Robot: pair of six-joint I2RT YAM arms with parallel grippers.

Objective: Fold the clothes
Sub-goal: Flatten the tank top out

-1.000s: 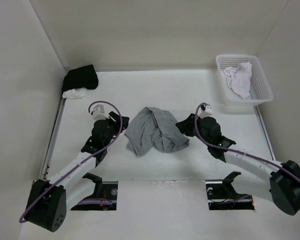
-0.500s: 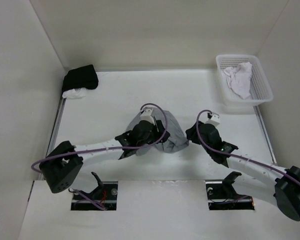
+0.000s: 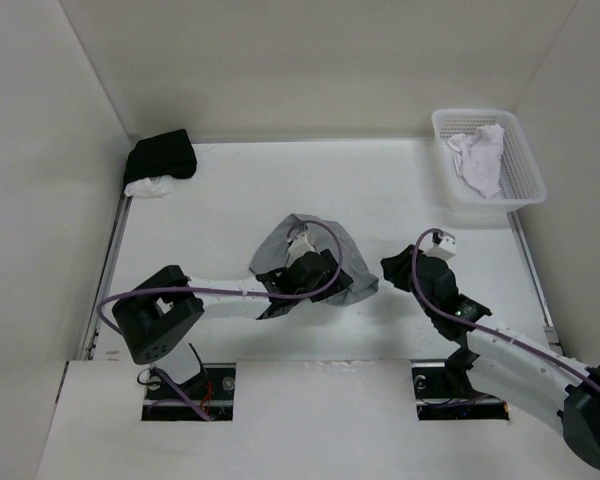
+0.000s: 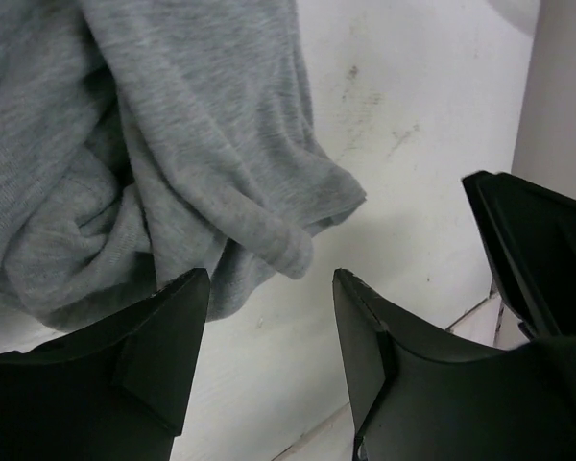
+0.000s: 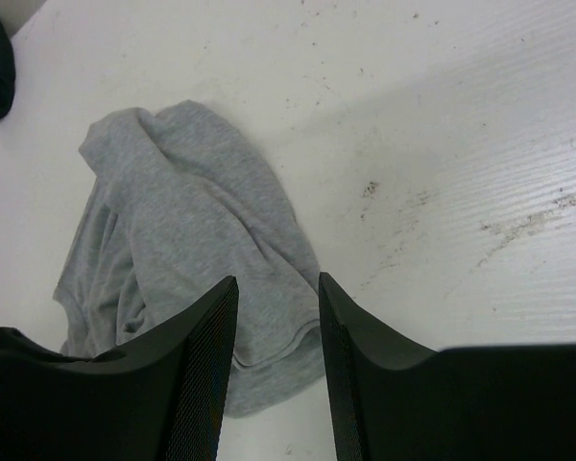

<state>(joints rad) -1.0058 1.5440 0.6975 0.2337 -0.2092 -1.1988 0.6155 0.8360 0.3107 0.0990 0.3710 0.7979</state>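
Observation:
The clothes, a crumpled heather-grey T-shirt (image 3: 320, 235), lie in a heap at the table's middle. My left arm reaches across its near side, and the left gripper (image 3: 332, 286) hangs over the shirt's near right edge. In the left wrist view the shirt (image 4: 173, 144) fills the upper left, and the left gripper (image 4: 269, 279) stands open over bare table, just short of a rolled hem. My right gripper (image 3: 393, 270) sits to the right of the heap. In the right wrist view it (image 5: 276, 280) is open and empty, with the shirt's (image 5: 182, 211) hem showing beyond its tips.
A white basket (image 3: 485, 212) holding a white cloth (image 3: 480, 155) stands at the back right. A black garment (image 3: 162, 155) and a small white cloth (image 3: 148, 186) lie in the back left corner. White walls enclose the table. The right arm (image 4: 547, 259) shows close beside my left gripper.
My left arm has swung from the shirt's left side right across its near edge, and the heap lies much as it did. The right gripper has drawn back to the right, away from the shirt.

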